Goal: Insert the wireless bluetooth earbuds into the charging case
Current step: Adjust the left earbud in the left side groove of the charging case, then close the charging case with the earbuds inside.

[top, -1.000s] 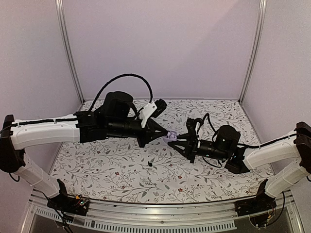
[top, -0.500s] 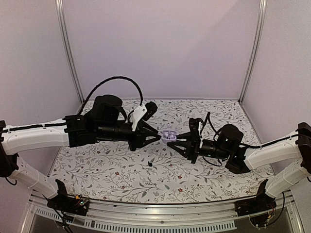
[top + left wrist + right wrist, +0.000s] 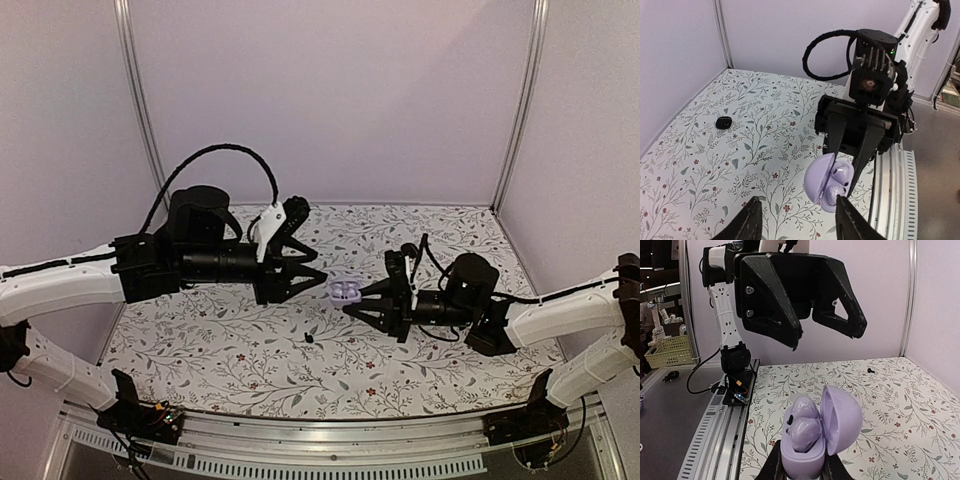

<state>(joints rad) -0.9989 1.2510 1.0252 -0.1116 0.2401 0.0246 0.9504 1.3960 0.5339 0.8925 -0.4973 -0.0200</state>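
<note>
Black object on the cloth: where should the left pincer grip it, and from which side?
Likely best: leave the black object where it is, as it is no earbud. It lies flat and alone on the cloth, a low oval with bare cloth around.

Lavender charging case [image 3: 837,422], lid open, upright in the right gripper [image 3: 353,300] above the surface [image 3: 700,165]; one small black object [image 3: 723,122] lying well apart on it.
</note>
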